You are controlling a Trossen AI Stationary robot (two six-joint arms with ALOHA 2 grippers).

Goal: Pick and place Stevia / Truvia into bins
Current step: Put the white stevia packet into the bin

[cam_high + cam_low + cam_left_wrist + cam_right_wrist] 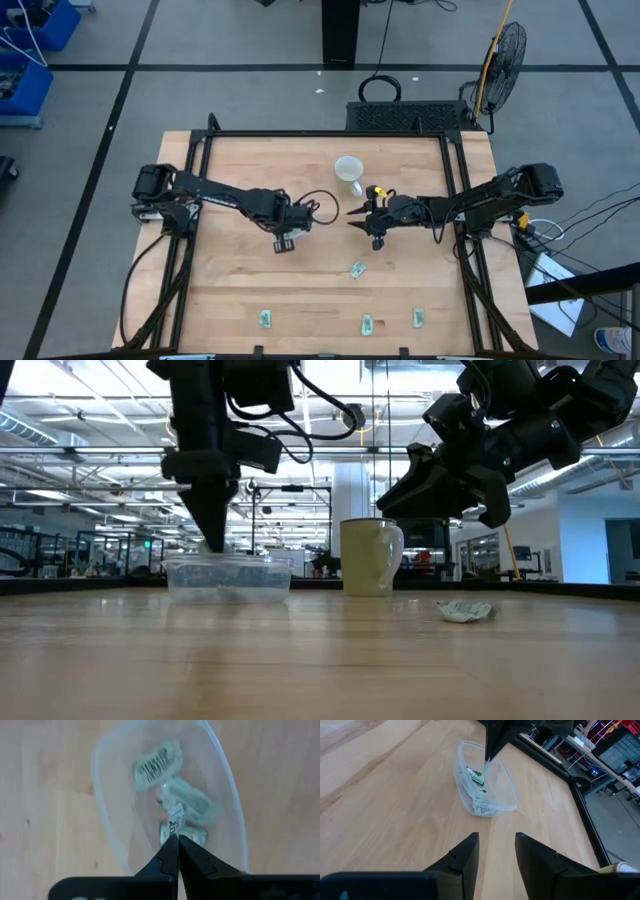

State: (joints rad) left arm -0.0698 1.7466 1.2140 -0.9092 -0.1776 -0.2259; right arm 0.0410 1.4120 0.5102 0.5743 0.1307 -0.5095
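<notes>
My left gripper [177, 838] points down over the clear plastic bin [102, 795] and is shut on a pale green and white Stevia packet [176, 818]. Several more packets [157, 765] lie inside the bin. In the low view its fingertips [214, 540] reach the rim of the bin [228, 578]. My right gripper [495, 847] hangs open above bare wood, to the right of the bin [507, 795], near the white mug [348, 168]. Loose packets lie flat on the table: one [357, 269] mid-table and three [367, 324] along the near edge. My left gripper pinches one end of a packet [175, 826] between its two fingertips, coming from above and pointing down. The packet [483, 771] hangs below the fingers, inside the bin. Whether its lower end touches the packets beneath, I cannot tell.
The white mug [370, 557] stands upright to the right of the bin and farther back. A crumpled packet [465, 610] lies on the wood to the mug's right. A black frame rail [330, 133] borders the table, and open wood lies between the bin and the near edge.
</notes>
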